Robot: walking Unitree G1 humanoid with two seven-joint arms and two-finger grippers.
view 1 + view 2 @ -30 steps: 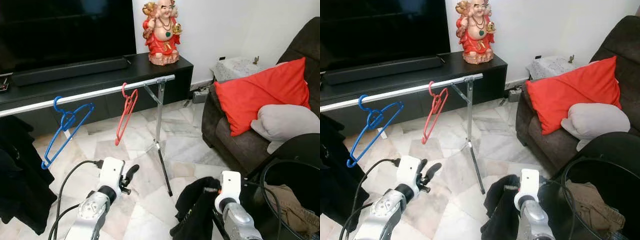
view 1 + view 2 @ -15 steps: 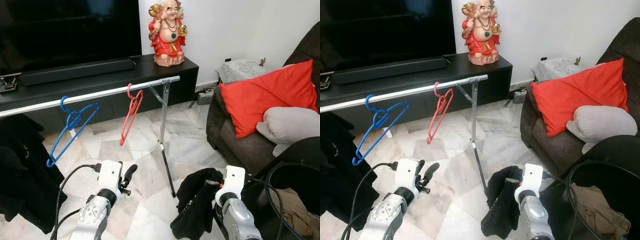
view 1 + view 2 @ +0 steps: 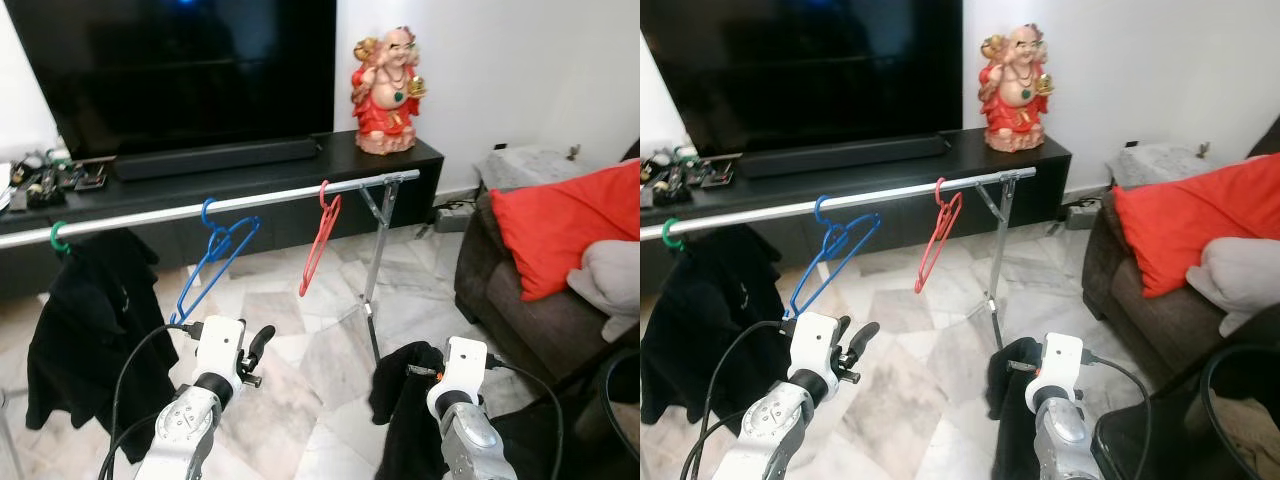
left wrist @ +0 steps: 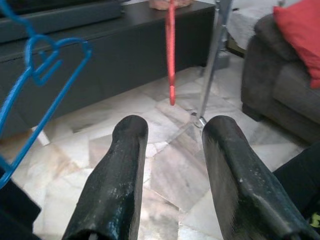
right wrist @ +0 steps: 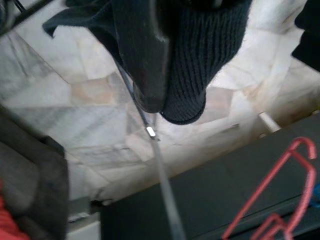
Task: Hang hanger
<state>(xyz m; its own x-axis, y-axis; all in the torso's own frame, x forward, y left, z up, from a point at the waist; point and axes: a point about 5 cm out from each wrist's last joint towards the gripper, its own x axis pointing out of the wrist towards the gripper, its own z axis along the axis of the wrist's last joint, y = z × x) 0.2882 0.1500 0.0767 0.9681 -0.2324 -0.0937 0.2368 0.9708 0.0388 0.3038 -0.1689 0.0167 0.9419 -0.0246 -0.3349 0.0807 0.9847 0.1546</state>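
Observation:
A silver rail (image 3: pixel 250 203) crosses in front of me on a folding stand. On it hang a blue hanger (image 3: pixel 212 255), a red hanger (image 3: pixel 320 235) and, at the far left, a green hook (image 3: pixel 58 237) carrying a black garment (image 3: pixel 85 330). My left gripper (image 3: pixel 260 342) is low, below the blue hanger, open and holding nothing; its two fingers (image 4: pixel 120 170) stand apart. My right gripper (image 3: pixel 420 368) is low on the right, shut on a black knitted garment (image 3: pixel 400 410) that hangs from between its fingers (image 5: pixel 145 55) and leaves one fingertip in view.
The rail's stand leg (image 3: pixel 368 290) reaches the marble floor between my arms. Behind the rail is a black TV cabinet (image 3: pixel 250 165) with a red statue (image 3: pixel 388 90). A dark sofa (image 3: pixel 500 300) with a red cushion (image 3: pixel 570 215) is on the right.
The camera has swung left and pulled back, so more of the rail and the hung black garment at the left have come into view. Both grippers keep their states.

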